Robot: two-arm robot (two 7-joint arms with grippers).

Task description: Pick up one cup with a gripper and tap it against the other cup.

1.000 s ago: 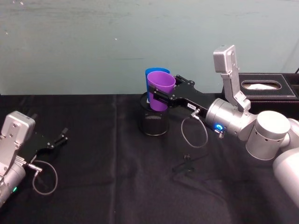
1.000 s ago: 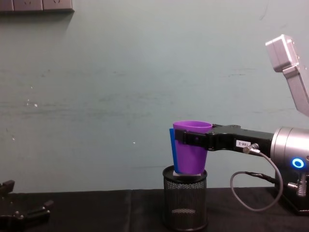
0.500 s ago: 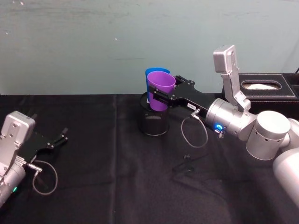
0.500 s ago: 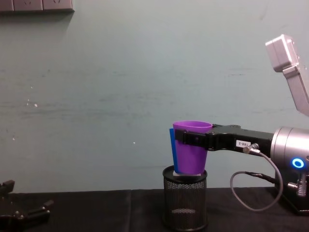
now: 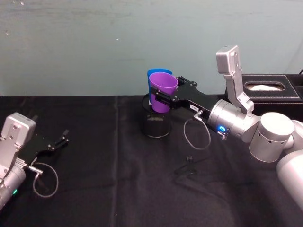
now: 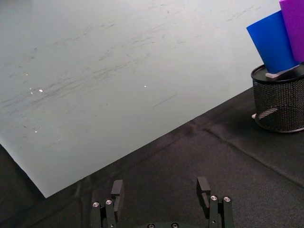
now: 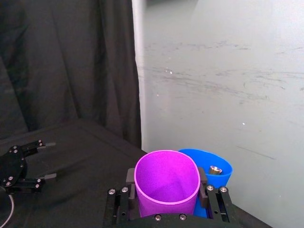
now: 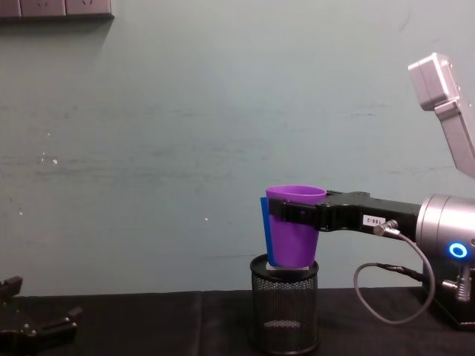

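Observation:
My right gripper point(image 5: 165, 94) is shut on the purple cup point(image 5: 162, 90) just below its rim and holds it upright above the black mesh pen holder point(image 5: 156, 125). The blue cup point(image 5: 152, 73) stands on top of that holder directly behind the purple one, and no gap shows between them. In the chest view the purple cup point(image 8: 293, 230) covers most of the blue cup point(image 8: 264, 237). The right wrist view looks down into the purple cup point(image 7: 166, 183), with the blue cup point(image 7: 213, 166) beside it. The left gripper point(image 5: 61, 140) is held open above the black cloth at the far left.
A black tissue box point(image 5: 270, 87) stands at the back right. A small black object point(image 5: 188, 165) lies on the cloth in front of the right arm. The pale wall rises close behind the pen holder point(image 8: 284, 319).

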